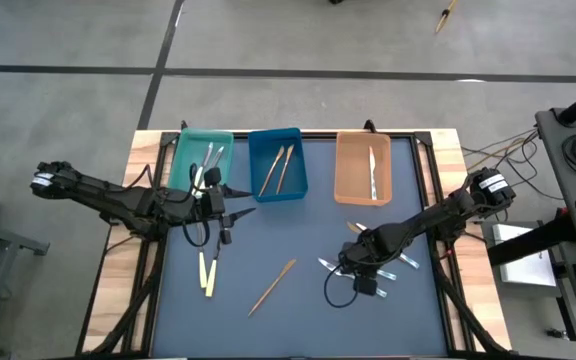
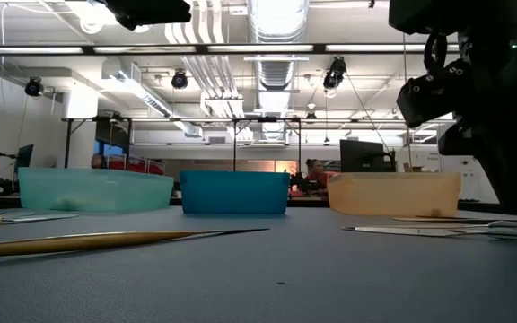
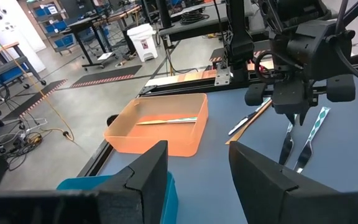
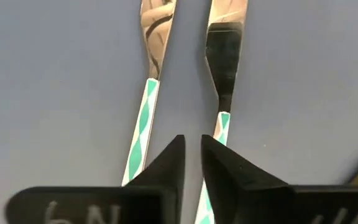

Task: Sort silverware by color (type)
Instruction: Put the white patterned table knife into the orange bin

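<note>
Workshop hall behind, dark blue bench mat [image 1: 298, 250] in front; we list everything by its place relative to the orange tray [image 1: 363, 168].

- Orange tray: far edge of the bench, holds one pale-blue-handled piece [image 1: 372, 172].
- Blue tray [image 1: 276, 163]: just beside it on the left-arm side, holds two tan wooden pieces.
- Teal tray [image 1: 199, 160]: beyond the blue one, holds cream-handled pieces.
- Two patterned-handled knives: on the mat on the near side of the orange tray, a short way out from it, lying side by side and almost parallel.
- Right pincer [image 4: 191, 165]: directly over these two, fingers nearly together with a thin gap, clamped on nothing. It lines up with one knife's handle; both long axes run straight ahead of the fingers, blades pointing away. We judge this arm much the nearer for that pair.
- Left pincer [image 3: 197, 171]: hovers by the teal tray, well apart from the orange one, fingers apart, empty.
- Loose wooden piece [image 1: 272, 287] and cream pair [image 1: 208, 273]: on the mat toward the left arm's side.
</note>
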